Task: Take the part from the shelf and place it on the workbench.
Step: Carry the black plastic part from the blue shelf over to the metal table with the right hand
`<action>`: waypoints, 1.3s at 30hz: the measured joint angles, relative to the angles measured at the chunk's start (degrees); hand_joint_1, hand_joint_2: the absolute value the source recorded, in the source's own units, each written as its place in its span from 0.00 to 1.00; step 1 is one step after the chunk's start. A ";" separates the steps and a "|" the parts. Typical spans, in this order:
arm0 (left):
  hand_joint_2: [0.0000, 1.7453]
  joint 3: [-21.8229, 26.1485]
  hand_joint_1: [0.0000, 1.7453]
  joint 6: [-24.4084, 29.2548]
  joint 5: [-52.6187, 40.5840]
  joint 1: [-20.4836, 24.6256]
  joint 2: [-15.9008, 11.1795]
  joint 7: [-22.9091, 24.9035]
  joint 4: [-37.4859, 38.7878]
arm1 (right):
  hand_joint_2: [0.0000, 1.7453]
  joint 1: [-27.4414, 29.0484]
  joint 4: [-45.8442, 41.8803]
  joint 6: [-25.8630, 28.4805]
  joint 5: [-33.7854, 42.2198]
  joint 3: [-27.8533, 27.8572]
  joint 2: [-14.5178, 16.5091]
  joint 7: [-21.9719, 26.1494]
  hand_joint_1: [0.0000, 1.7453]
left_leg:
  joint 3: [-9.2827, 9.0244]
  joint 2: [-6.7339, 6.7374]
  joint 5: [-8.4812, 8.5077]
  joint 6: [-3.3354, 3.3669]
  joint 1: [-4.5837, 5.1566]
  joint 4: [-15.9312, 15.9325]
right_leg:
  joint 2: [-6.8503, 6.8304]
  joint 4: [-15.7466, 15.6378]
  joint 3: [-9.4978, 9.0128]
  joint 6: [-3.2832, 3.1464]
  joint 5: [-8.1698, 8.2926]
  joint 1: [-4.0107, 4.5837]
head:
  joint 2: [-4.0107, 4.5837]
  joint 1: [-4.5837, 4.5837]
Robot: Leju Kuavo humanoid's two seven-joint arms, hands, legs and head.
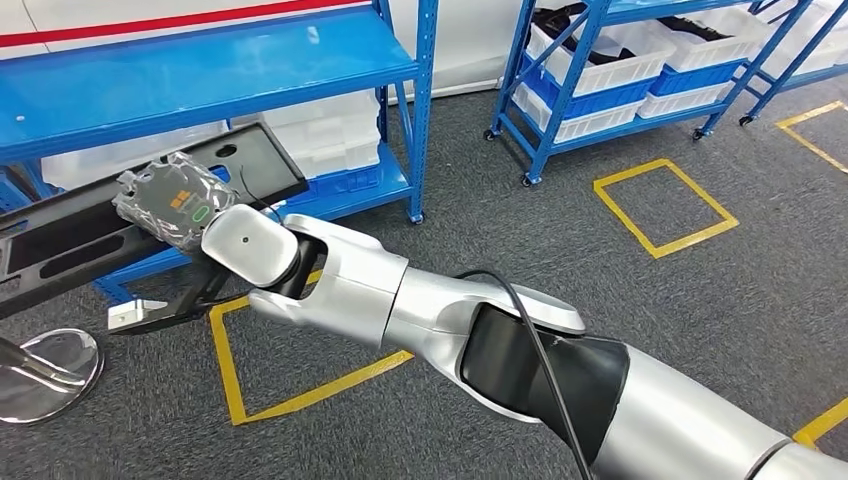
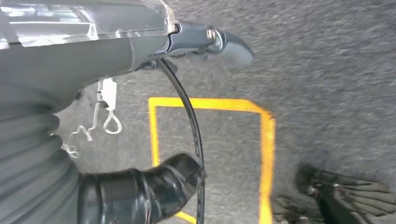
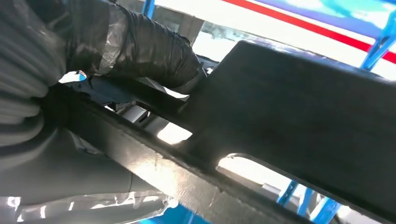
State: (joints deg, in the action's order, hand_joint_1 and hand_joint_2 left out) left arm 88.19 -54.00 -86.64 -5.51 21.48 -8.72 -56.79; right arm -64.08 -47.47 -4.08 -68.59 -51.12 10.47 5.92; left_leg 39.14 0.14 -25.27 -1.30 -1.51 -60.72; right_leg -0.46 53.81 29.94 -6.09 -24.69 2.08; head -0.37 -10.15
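Black part (image 1: 70, 235), a long flat panel with cut-outs, is clamped in the right hand (image 1: 172, 203). In the right wrist view the tape-wrapped thumb (image 3: 140, 51) is curled over one edge of the panel (image 3: 303, 130), with the rest of the hand beneath it. From the head view the hand, covered in clear plastic wrap, lies on top of the part near its right end. The part hangs in the air, tilted, just in front of the front edge of the blue shelf (image 1: 200, 60), resting on nothing else. The silver right arm (image 1: 420, 310) reaches across from the lower right, over a yellow taped square (image 1: 225, 365) on the grey carpet.

The left hand (image 2: 70, 60) hangs over the floor with one finger (image 2: 229, 44) stretched out and the thumb (image 2: 154, 186) well apart from it, holding nothing.

A second blue shelf (image 1: 560, 100) at the back holds white bins (image 1: 620, 70)
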 joint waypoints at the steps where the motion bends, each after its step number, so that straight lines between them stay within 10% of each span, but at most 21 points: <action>1: 1.00 -0.01 0.00 -0.01 -0.15 -0.05 -0.07 -0.13 -0.01 | 1.00 -0.10 0.01 -0.04 0.18 -0.14 0.15 0.04 1.00 | 0.68 -0.03 -2.67 -0.36 -0.04 -2.95 | -0.19 -0.12 0.56 0.34 0.61 -0.21 | 0.00 0.02; 4: 1.00 0.00 0.00 -0.03 -0.60 -0.02 -0.47 -0.38 -0.03 | 1.00 -0.13 0.16 -0.36 0.85 -0.71 0.38 0.46 1.00 | 1.41 0.00 -5.67 -1.82 -0.58 -11.08 | -0.52 1.47 3.27 1.41 1.42 -1.03 | 0.00 0.03; 8: 1.00 -0.02 0.00 -0.15 -0.93 0.12 -0.61 -0.56 -0.08 | 1.00 -0.25 0.35 -0.90 1.55 -1.46 0.48 0.79 1.00 | -5.83 -0.16 -2.85 -3.70 -1.43 -3.16 | -0.44 5.78 8.12 3.07 1.64 -2.16 | -0.01 0.05; 13: 1.00 0.00 0.00 -0.42 -1.14 0.25 -0.62 -0.81 -0.32 | 1.00 -0.47 0.74 -1.04 2.38 -1.94 0.64 0.98 1.00 | -6.59 -0.27 -3.93 -0.45 -1.18 -0.08 | 0.08 8.24 10.27 4.59 2.09 -2.06 | -0.01 0.02; 18: 1.00 -0.02 0.00 -0.48 -1.18 0.20 -0.67 -0.85 -0.37 | 1.00 -0.63 1.27 -1.05 2.71 -2.54 0.63 0.97 1.00 | -4.24 0.08 -1.70 0.93 -1.09 0.00 | 0.25 21.65 14.50 5.68 -7.53 -2.49 | 0.00 0.03; 20: 1.00 -0.02 0.00 -0.50 -1.26 0.20 -0.67 -0.88 -0.37 | 1.00 -0.61 1.47 -1.03 2.79 -2.77 0.63 0.96 1.00 | -3.31 0.10 -0.94 0.90 -0.95 -0.03 | 0.25 22.35 13.07 5.40 -7.85 -2.44 | 0.00 0.03; 25: 1.00 -0.02 0.00 -0.53 -1.62 0.22 -0.54 -0.92 -0.37 | 1.00 -1.21 1.52 -0.97 2.96 -2.92 0.85 0.95 1.00 | -2.37 0.23 0.53 0.03 -0.89 0.24 | 0.24 7.19 2.87 3.23 -4.38 -1.26 | 0.00 0.04; 29: 1.00 -0.01 0.00 -0.61 -1.64 0.20 -0.55 -0.96 -0.38 | 1.00 -1.39 1.52 -0.98 2.97 -2.98 0.95 0.92 1.00 | -2.31 0.39 0.85 -1.18 -0.91 0.73 | 0.06 5.42 2.80 2.77 -2.73 -1.31 | -0.01 0.03; 35: 1.00 -0.01 0.00 -0.64 -1.66 0.14 -0.79 -1.05 -0.41 | 1.00 -1.07 1.69 -0.98 3.77 -3.02 1.18 0.69 1.00 | 2.50 0.21 -7.60 -1.40 -0.65 -13.62 | 0.05 5.25 4.61 2.32 -1.04 -1.16 | -0.01 0.04; 39: 1.00 -0.02 0.00 -0.58 -1.59 0.03 -0.85 -1.06 -0.42 | 1.00 -0.80 1.86 -0.99 4.92 -2.96 1.29 0.27 1.00 | -4.84 -1.43 -3.79 -0.84 -0.51 -2.51 | 1.37 7.07 6.35 2.66 -0.86 -1.04 | 0.00 0.04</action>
State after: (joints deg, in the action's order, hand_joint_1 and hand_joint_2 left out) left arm 88.18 -54.59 -88.23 -5.49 20.62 -9.78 -57.21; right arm -64.88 -45.60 -5.07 -63.67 -54.08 11.76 6.19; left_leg 34.30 -1.29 -29.06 -2.14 -2.03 -63.23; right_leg 0.91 60.88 36.29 -3.42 -25.55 1.04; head -0.37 -10.11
